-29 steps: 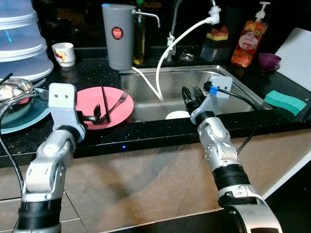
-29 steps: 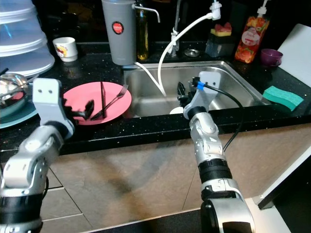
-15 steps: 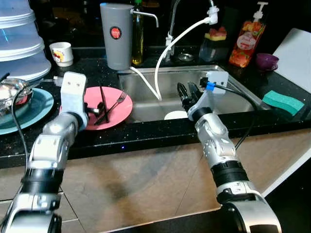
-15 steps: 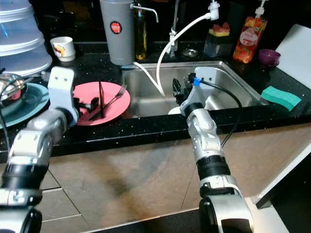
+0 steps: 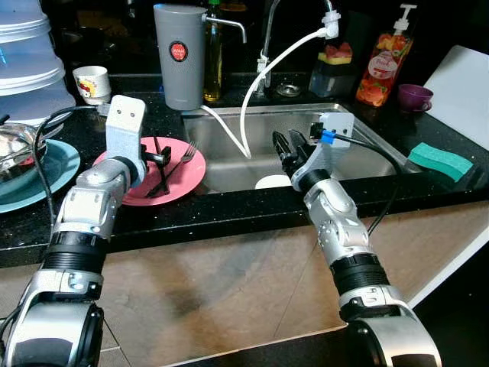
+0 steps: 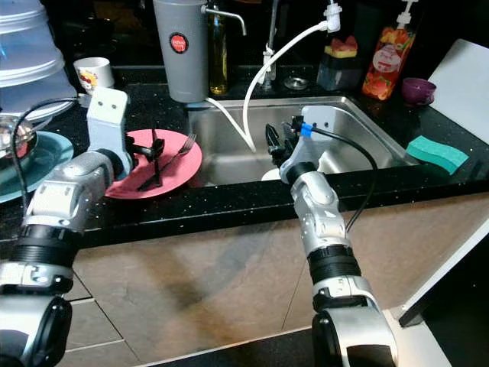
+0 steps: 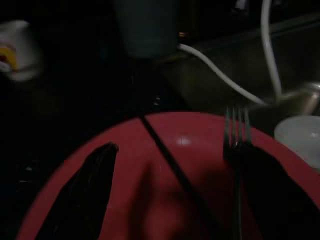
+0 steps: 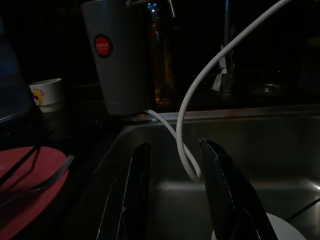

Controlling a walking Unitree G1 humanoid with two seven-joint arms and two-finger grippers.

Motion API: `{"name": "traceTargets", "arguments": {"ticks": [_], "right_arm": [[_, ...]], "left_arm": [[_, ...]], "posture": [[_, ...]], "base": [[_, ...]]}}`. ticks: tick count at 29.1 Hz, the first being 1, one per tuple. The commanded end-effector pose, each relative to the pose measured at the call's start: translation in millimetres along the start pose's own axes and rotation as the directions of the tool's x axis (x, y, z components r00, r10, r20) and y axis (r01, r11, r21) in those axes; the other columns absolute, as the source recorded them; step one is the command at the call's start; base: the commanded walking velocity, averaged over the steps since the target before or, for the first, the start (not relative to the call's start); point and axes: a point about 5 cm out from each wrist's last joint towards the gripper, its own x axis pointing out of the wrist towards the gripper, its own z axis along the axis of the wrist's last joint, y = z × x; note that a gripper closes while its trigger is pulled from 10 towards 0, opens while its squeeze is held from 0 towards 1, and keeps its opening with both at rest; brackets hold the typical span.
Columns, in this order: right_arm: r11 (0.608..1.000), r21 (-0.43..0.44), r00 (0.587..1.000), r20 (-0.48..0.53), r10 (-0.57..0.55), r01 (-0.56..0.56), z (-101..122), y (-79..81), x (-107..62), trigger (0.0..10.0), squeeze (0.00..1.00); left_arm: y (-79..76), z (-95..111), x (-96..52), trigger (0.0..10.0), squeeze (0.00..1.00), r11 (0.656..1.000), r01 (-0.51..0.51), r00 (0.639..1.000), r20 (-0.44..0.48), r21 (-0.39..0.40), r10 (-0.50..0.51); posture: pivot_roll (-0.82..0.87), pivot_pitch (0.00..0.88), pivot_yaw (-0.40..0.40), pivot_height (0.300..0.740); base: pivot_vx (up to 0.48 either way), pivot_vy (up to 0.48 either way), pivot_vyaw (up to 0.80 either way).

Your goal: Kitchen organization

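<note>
Left gripper (image 5: pixel 158 158) spread wide over round pink plate (image 5: pixel 187 174), straddling black chopsticks (image 7: pixel 170 165), metal fork (image 7: pixel 236 150) alongside. Right gripper (image 5: pixel 289 143) parted over steel sink (image 5: pixel 359 157), white hose (image 5: pixel 246 122) ahead.

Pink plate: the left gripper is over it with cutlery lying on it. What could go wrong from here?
The left gripper hovers open over the pink plate, where a fork and a black chopstick lie loose. A low or off-centre close could skid them off, or tip the plate toward the sink beside it. The right gripper hangs open over the sink near the white hose and could snag it.
</note>
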Motion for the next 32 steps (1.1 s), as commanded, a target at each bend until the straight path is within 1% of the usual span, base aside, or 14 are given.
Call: {"name": "traceTargets", "arguments": {"ticks": [1, 2, 4, 5, 6, 7, 8, 9, 10, 13, 14, 17, 23, 32], "right_arm": [[1.000, 0.019, 1.000, -0.009, -0.015, 0.015, -2.1, -1.7, -2.3, 10.0, 0.00], [0.999, 0.030, 1.000, -0.009, -0.030, 0.030, -2.5, -4.0, -3.5, 10.0, 0.00], [0.998, 0.049, 0.999, -0.007, -0.047, 0.048, -2.8, -6.7, -5.2, 10.0, 0.00], [0.997, 0.056, 0.999, -0.005, -0.051, 0.052, -2.8, -7.1, -5.7, 10.0, 0.00], [0.997, 0.056, 0.999, -0.005, -0.051, 0.052, -2.8, -7.1, -5.7, 10.0, 0.00], [0.997, 0.061, 0.999, -0.005, -0.054, 0.054, -3.0, -7.3, -6.3, 10.0, 0.00], [0.996, 0.069, 0.998, -0.005, -0.056, 0.056, -3.5, -6.5, -6.8, 10.0, 0.00], [0.996, 0.069, 0.998, -0.005, -0.056, 0.056, -3.5, -6.5, -6.8, 10.0, 0.00], [0.995, 0.077, 0.998, -0.003, -0.058, 0.058, -3.5, -5.8, -7.0, 10.0, 0.00], [0.995, 0.083, 0.998, 0.000, -0.060, 0.060, -3.7, -5.3, -7.0, 10.0, 0.00], [0.995, 0.083, 0.998, 0.000, -0.060, 0.060, -3.7, -5.3, -7.0, 10.0, 0.00], [0.994, 0.090, 0.999, -0.004, -0.054, 0.055, -5.1, -3.0, -6.6, 10.0, 0.00], [0.994, 0.096, 0.999, -0.007, -0.053, 0.053, -5.5, -1.4, -6.5, 10.0, 0.00], [0.994, 0.092, 0.998, -0.008, -0.059, 0.059, -5.5, -3.4, -8.2, 10.0, 0.00]], "left_arm": [[-1.4, 12.2, -2.2, 10.0, 0.00, 1.000, -0.019, 0.996, 0.088, 0.017, 0.018], [-0.6, 19.1, -6.5, 10.0, 0.00, 0.999, -0.043, 0.988, 0.147, 0.020, 0.039], [0.0, 27.7, -14.7, 10.0, 0.00, 0.997, -0.076, 0.973, 0.219, 0.034, 0.066], [0.0, 29.6, -17.8, 10.0, 0.00, 0.995, -0.087, 0.969, 0.235, 0.044, 0.074], [0.0, 29.6, -17.8, 10.0, 0.00, 0.995, -0.087, 0.969, 0.235, 0.044, 0.074], [0.0, 32.0, -22.6, 10.0, 0.00, 0.993, -0.104, 0.961, 0.260, 0.046, 0.089], [2.2, 35.6, -32.1, 10.0, 0.00, 0.990, -0.141, 0.944, 0.303, 0.021, 0.129], [2.2, 35.6, -32.1, 10.0, 0.00, 0.990, -0.141, 0.944, 0.303, 0.021, 0.129], [5.5, 37.5, -41.6, 10.0, 0.00, 0.984, -0.176, 0.924, 0.340, -0.024, 0.174], [9.0, 34.0, -51.8, 10.0, 0.00, 0.974, -0.215, 0.907, 0.353, -0.078, 0.228], [9.0, 34.0, -51.8, 10.0, 0.00, 0.974, -0.215, 0.907, 0.353, -0.078, 0.228], [10.4, 27.7, -58.6, 10.0, 0.00, 0.968, -0.237, 0.906, 0.341, -0.083, 0.251], [7.8, 24.2, -64.3, 10.0, 0.00, 0.967, -0.240, 0.910, 0.327, -0.083, 0.254], [3.5, 23.0, -64.8, 10.0, 0.00, 0.970, -0.225, 0.917, 0.316, -0.091, 0.242]], "posture": [[0.12, 0.040, -0.039, 0.740], [0.12, 0.041, -0.038, 0.740], [0.12, 0.041, -0.035, 0.740], [0.12, 0.041, -0.035, 0.740], [0.12, 0.041, -0.035, 0.740], [0.13, 0.043, -0.033, 0.740], [0.13, 0.044, -0.028, 0.740], [0.13, 0.044, -0.028, 0.740], [0.13, 0.046, -0.026, 0.740], [0.13, 0.051, -0.032, 0.740], [0.13, 0.051, -0.032, 0.740], [0.14, 0.056, -0.035, 0.740], [0.14, 0.055, -0.031, 0.740], [0.14, 0.054, -0.025, 0.740]], "base": [[0.000, 0.000, 0.00], [0.000, 0.000, 0.00], [0.000, 0.000, 0.00], [0.000, 0.000, 0.00], [0.000, 0.000, 0.00], [0.000, 0.000, 0.00], [0.000, 0.000, 0.00], [0.000, 0.000, 0.00], [0.000, 0.000, 0.00], [0.000, 0.000, 0.00], [0.000, 0.000, 0.00], [0.000, 0.000, 0.00], [0.000, 0.000, 0.00], [-0.252, 0.000, 0.00]]}}
